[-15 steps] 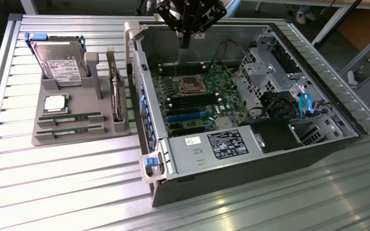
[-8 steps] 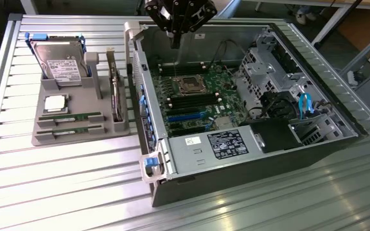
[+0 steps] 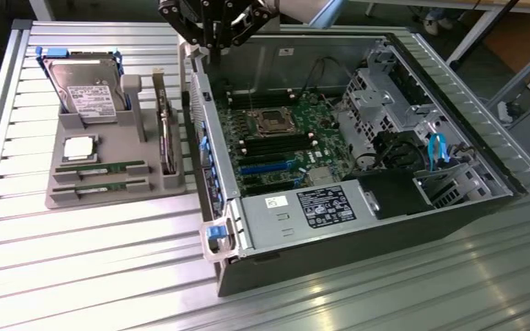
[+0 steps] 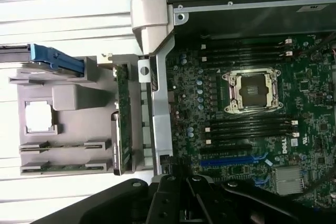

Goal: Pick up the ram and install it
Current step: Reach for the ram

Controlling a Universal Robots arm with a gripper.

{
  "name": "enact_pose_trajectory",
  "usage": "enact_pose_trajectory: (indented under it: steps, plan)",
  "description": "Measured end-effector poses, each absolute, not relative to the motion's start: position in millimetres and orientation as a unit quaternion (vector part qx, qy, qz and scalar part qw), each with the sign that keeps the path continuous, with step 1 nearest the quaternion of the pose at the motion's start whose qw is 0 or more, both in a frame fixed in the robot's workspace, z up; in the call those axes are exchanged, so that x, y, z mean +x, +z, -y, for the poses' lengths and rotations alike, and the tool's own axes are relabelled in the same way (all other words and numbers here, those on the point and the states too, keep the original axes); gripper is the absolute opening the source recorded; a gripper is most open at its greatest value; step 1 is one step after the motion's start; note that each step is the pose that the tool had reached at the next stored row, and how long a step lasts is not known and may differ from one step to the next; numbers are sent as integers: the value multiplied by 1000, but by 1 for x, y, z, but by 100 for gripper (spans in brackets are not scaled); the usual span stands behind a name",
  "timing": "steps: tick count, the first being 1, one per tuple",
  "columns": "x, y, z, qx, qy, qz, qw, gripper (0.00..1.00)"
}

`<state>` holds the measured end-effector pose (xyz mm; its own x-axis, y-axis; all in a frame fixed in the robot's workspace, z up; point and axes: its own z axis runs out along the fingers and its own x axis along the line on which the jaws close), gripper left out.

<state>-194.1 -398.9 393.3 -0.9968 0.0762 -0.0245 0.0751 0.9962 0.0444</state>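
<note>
While the black robot gripper [image 3: 212, 40] hangs high over the grey metal side wall [image 3: 199, 103] of the open computer case, its fingers pressed together and pinching nothing, the ram lies well apart from it. One long, narrow green ram stick [image 3: 99, 167] with dark chips rests in a slot of the grey plastic tray [image 3: 122, 141] on the exterior view's left, and its identical twin [image 3: 99, 186] sits just beside it. The risk, as I judge it, lies in that crowding: fingers coming down too wide or off-centre could nudge the twin, the square silver processor chip [image 3: 79, 147] or the upright expansion card [image 3: 165, 131]. A thin board gripped askew could tilt, catch on the case wall, or meet the black memory slots [image 3: 265, 146] of the green motherboard [image 3: 316, 138] crooked and fail to seat.
</note>
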Motion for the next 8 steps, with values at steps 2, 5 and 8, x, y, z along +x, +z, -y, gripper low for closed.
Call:
enact_pose_trajectory:
  steps: [2, 5, 8]
  plan:
    - [-204, 393, 399, 38, 22, -999, 13, 9]
    - [-222, 393, 399, 38, 22, -999, 13, 9]
    - [-243, 393, 399, 38, 22, -999, 13, 9]
